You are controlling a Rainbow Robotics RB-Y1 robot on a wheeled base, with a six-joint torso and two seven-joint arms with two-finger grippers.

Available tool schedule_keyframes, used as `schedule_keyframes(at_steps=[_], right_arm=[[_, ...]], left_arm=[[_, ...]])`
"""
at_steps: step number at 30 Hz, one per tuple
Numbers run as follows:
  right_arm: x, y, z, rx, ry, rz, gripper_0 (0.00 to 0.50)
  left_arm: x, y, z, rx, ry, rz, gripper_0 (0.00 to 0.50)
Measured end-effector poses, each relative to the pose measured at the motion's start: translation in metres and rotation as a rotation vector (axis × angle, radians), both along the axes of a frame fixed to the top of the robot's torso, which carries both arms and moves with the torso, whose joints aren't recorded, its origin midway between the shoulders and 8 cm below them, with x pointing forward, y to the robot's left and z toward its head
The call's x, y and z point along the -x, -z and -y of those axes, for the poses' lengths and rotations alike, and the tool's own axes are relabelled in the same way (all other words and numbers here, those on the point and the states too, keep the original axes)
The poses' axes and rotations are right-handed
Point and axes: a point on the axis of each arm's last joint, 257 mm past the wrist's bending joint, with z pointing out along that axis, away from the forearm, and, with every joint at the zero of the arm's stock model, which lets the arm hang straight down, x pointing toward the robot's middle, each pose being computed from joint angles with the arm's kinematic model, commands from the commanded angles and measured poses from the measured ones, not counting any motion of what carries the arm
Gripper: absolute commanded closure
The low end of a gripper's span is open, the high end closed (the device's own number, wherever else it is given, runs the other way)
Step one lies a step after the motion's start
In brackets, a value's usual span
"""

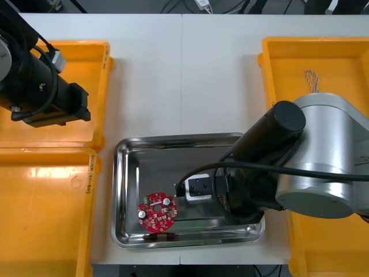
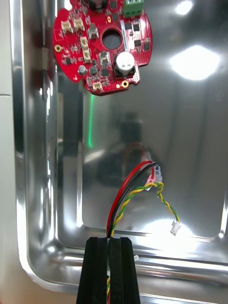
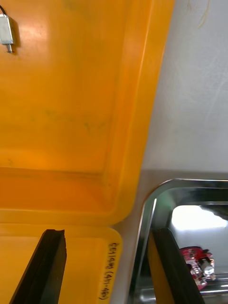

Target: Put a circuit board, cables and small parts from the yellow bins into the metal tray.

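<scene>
In the right wrist view my right gripper (image 2: 109, 249) is shut on a red and yellow cable (image 2: 137, 187), low over the metal tray (image 2: 28, 199). The cable's black, red and twisted yellow strands curl out from the fingertips, and a white plug (image 2: 175, 228) sits at the free end. Beyond it a round red circuit board (image 2: 102, 45) lies flat on the tray floor; in the front view the circuit board (image 1: 157, 212) is in the tray's (image 1: 122, 190) near left part. My left gripper (image 3: 107, 232) is open and holds nothing, above the near right corner of the far left yellow bin.
A small metal part (image 3: 5, 29) lies in the far left bin. A twisted cable (image 1: 312, 79) lies in the far right yellow bin (image 1: 277, 63). My right arm (image 1: 323, 156) covers the tray's right end, and my left arm (image 1: 40, 92) hangs over the far left bin.
</scene>
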Motion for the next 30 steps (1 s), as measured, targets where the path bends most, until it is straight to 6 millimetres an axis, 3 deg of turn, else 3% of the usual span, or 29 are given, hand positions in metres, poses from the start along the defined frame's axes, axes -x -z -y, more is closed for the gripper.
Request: schedule_keyframes(at_steps=[7,16,26,30], right_arm=[[0.001,0.023,-0.001,0.028,0.016,0.015,0.5],[0.007,0.048,0.002,0.051,0.043,-0.043,0.5],[0.012,0.064,0.004,0.071,0.051,-0.029,0.5],[0.013,0.064,0.001,0.064,0.052,-0.031,0.5]], left_arm=[[-0.011,-0.004,-0.035,-0.063,0.095,-0.008,0.0],[-0.024,-0.001,-0.073,-0.026,-0.003,-0.039,0.0],[-0.047,0.005,-0.108,-0.132,0.174,0.011,0.0],[-0.057,0.01,-0.12,-0.124,0.143,0.025,0.0]])
